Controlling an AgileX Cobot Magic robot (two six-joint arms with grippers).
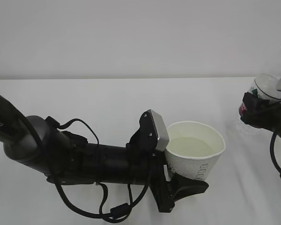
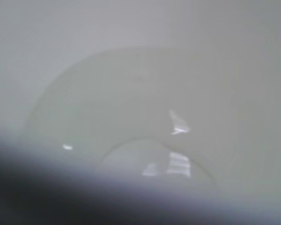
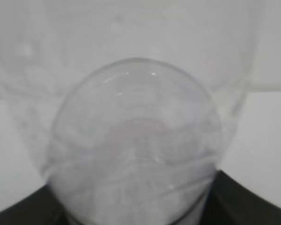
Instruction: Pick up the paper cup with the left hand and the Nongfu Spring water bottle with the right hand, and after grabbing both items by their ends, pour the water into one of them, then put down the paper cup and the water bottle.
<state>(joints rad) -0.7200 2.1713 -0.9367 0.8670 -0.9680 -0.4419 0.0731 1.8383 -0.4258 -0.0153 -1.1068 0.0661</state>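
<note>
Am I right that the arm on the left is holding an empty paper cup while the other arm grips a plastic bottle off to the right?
Not quite: the paper cup is not empty. The exterior view shows water inside it. The rest holds: the left hand grips the cup, and the right hand grips the Nongfu Spring water bottle at the right edge.

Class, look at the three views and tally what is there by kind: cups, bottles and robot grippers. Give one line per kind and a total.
White paper cup holding clear liquid: 1
Clear ribbed plastic bottle with red neck ring: 1
Black robot grippers, left and right: 2
Total: 4
</note>
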